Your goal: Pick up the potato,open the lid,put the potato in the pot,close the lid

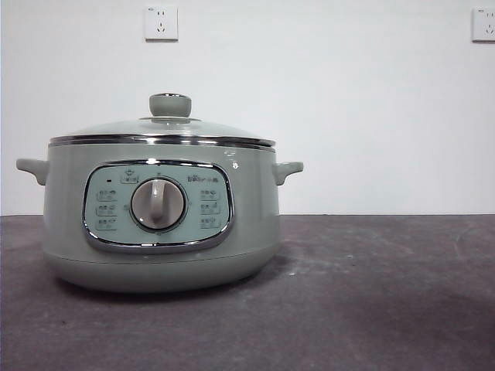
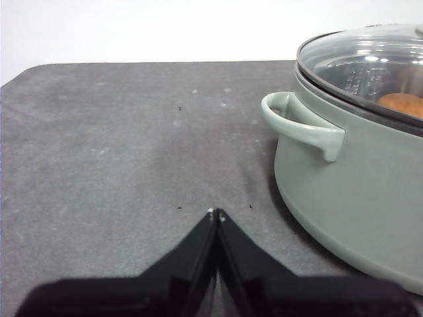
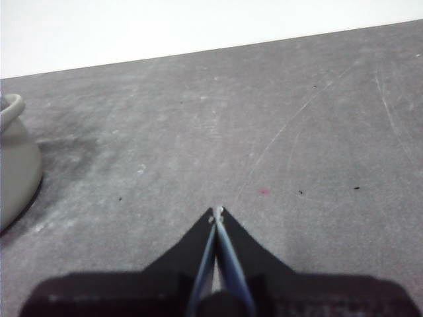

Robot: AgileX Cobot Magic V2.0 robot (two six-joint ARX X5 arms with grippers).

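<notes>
Potato (image 2: 402, 104) already lies inside the pot (image 1: 161, 224), seen from the left wrist camera as an orange-brown patch through the glass of the lid (image 1: 164, 130). Only a part of it shows at the picture's edge, so its long axis is hard to judge, though it seems to lie flat on the pot's floor. The lid sits level on the chrome rim, with its round knob (image 1: 170, 104) upright at the centre, and so the task appears finished as things lie now.

Left tool (image 2: 216, 214) hovers over the bare worktop (image 1: 371, 294) with its two black jaws pressed together and nothing between them. The pot's side handle (image 2: 301, 125) stands near it, and the pot fills that side of its view, so this arm is the nearer one to the pot. Right tool (image 3: 216, 212) is likewise closed and empty, over open worktop with only a sliver of the pot's side and handle at the edge of its view, well apart from the knob.

If any move were still called for, it would turn on the knob, which lies above and beyond the left tool, across the pot's near rim.
</notes>
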